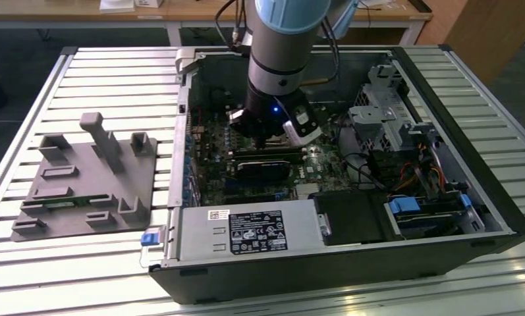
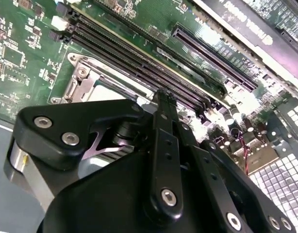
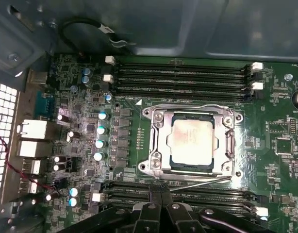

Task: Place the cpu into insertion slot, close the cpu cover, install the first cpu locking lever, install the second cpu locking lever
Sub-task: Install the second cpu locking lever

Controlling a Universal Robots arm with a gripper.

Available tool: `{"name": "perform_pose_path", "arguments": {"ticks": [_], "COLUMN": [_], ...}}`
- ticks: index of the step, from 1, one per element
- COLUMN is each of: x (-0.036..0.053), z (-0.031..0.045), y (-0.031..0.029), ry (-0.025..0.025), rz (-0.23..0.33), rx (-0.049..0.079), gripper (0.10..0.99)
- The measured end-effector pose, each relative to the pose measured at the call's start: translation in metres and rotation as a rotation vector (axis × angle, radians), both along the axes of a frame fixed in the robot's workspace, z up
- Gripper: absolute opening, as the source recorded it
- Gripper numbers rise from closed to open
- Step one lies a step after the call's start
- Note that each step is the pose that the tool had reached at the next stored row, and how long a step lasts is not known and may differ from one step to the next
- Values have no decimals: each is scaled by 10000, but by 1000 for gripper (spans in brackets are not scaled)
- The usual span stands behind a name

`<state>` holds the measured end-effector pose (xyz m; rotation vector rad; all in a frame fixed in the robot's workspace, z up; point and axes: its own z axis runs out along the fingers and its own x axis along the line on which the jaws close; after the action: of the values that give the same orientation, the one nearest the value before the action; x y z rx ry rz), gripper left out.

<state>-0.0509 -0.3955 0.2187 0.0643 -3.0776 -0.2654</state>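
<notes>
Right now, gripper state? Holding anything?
Gripper: shut, fingertips pressed together with nothing between them, beside the cpu cover, which lies closed over the cpu.

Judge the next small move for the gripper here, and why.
Probably ease the shut gripper onto the locking lever by its tips: the cpu sits in the insertion slot, the cpu cover lies down over it, and that lever seems unlatched.
</notes>
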Motion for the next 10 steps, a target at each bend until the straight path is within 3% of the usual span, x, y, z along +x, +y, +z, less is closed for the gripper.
{"name": "perform_pose_path", "arguments": {"ticks": [7, 10], "x": [0, -2], "z": [-89, -95], "y": [-3, -32], "ry": [0, -1], "rz": [0, -1], "rx": [181, 368], "gripper": [106, 106]}}
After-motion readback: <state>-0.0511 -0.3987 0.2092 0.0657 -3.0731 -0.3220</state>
